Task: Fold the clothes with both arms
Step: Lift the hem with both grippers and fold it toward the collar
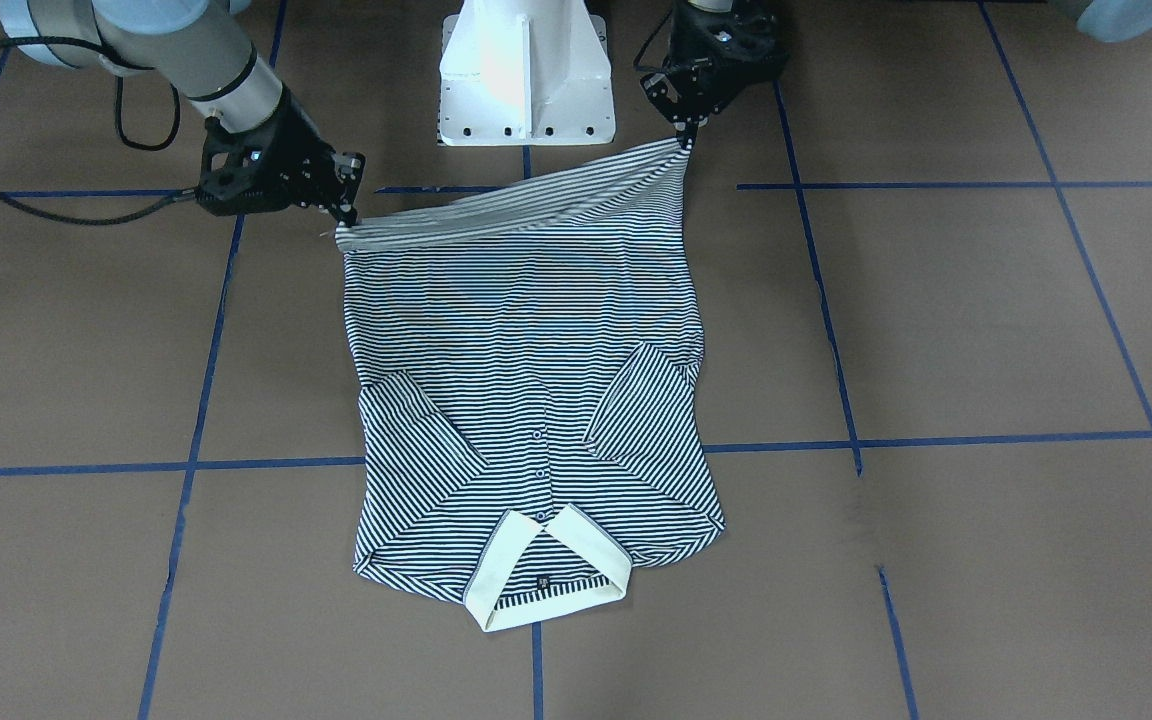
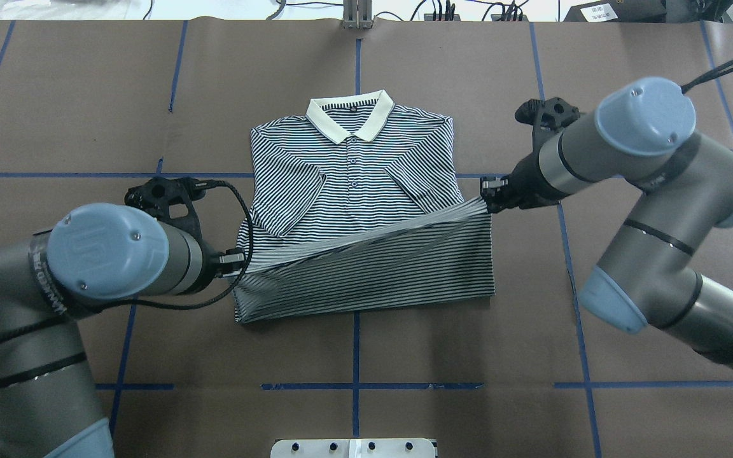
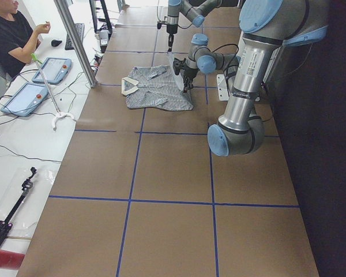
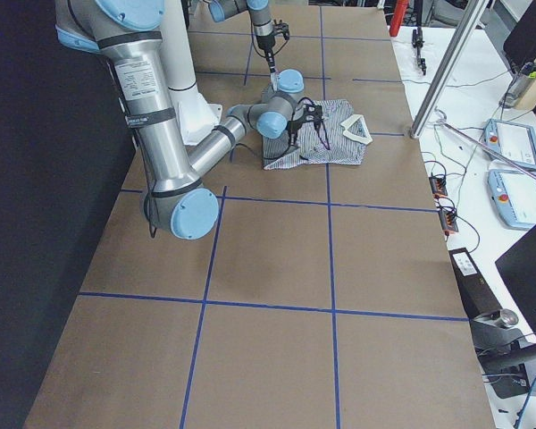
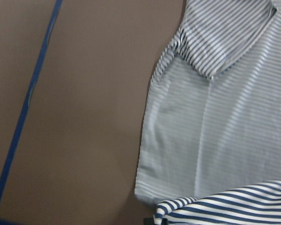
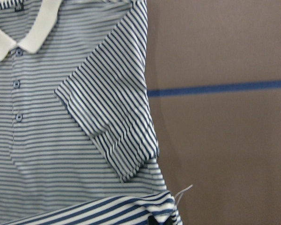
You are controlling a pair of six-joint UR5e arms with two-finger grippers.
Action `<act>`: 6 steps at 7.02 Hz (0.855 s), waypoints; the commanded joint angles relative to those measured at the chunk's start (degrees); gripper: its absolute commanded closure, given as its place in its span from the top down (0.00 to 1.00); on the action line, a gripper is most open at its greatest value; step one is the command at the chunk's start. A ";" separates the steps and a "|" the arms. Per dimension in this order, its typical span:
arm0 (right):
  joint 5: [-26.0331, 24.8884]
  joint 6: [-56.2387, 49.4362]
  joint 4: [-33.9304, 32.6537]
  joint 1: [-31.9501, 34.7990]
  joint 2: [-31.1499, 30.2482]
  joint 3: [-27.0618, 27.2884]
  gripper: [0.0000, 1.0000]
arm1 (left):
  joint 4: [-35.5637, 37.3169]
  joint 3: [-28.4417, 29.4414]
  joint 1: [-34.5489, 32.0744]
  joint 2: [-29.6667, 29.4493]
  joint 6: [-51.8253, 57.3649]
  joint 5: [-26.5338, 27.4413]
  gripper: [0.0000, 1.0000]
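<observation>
Striped polo shirt [image 2: 315,159]: flat, front up, mid-table [image 2: 74,95], cream collar [image 2: 323,119] away from robot, sleeves folded inward. Hem raised and stretched between the grippers. Left gripper [image 2: 239,262]: closed, pinching one hem corner. Right gripper [image 2: 486,198]: closed, pinching the other.

Polo shirt [image 2: 354,191] on table [image 2: 86,95], collar [image 2: 349,118] farthest from pedestal [image 2: 354,448], hem [image 2: 366,238] between left arm [image 2: 105,254] and right arm [image 2: 595,152].

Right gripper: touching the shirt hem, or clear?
Touching. The overhead view shows the right gripper pinching a hem corner of the shirt, with the cloth raised and stretched from it.
</observation>
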 commanded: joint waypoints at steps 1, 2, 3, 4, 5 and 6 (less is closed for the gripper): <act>-0.04 -2.98 0.10 4.73 11.61 -13.84 0.00 | -8.79 10.04 -8.43 -3.30 4.83 -1.47 0.00; -0.04 -3.07 0.27 5.96 16.18 -20.08 0.00 | -11.86 15.65 -12.99 -6.46 6.25 -3.39 0.00; -0.04 -3.07 0.27 6.93 19.19 -23.88 0.00 | -17.20 21.71 -15.82 -8.32 7.57 -4.46 0.00; -0.12 -2.99 5.67 7.02 20.44 -28.45 0.00 | -24.13 28.12 -17.16 -9.20 7.58 -4.55 0.00; -0.30 -2.90 13.21 7.02 20.54 -34.50 0.00 | -28.20 34.45 -17.61 -11.13 7.58 -4.55 0.00; -0.30 -2.98 15.37 7.02 20.45 -36.73 0.00 | -30.33 38.00 -17.52 -12.45 7.41 -4.47 0.00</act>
